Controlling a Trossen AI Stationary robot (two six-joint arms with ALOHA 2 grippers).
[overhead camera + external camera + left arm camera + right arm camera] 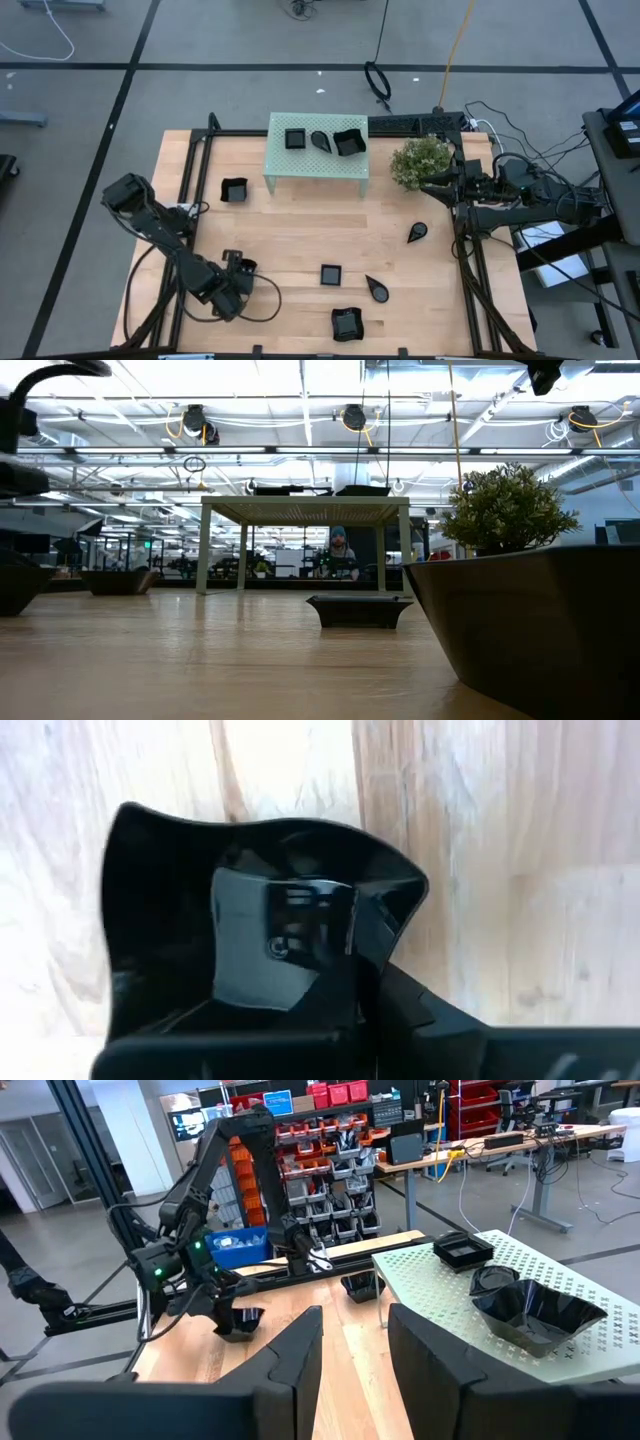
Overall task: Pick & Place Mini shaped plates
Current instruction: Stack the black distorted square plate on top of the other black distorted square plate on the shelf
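Glossy black mini shaped plates are spread about. Three sit on the mint-green stand point(317, 165): a square point(295, 139), a teardrop point(320, 141) and a curved-rim square point(349, 142). On the table lie a curved-rim plate point(233, 189), two teardrops point(417, 233) point(378, 290), a small square point(331, 273) and a curved-rim square point(346, 323). My left gripper point(238, 274) is at the table's near left, shut on one more curved-rim plate point(260, 920). My right gripper point(355, 1345) is open, up in the air beside the bushy plant point(421, 160) at the far right. My left gripper holds the curved-rim square plate by the rim nearest the wrist point(300, 1005); the gripper's own body hides the place of contact. Seen from the right wrist view, the fingers point(228, 1308) come from above and the plate point(245, 1320) sits low under them. Whether its base touches the table, I cannot tell.
The stand fills the far middle of the table and the plant's pot stands to its right. A black frame rail point(190, 190) runs along the left side and another point(468, 260) along the right. Bare wood lies between the stand and the near plates.
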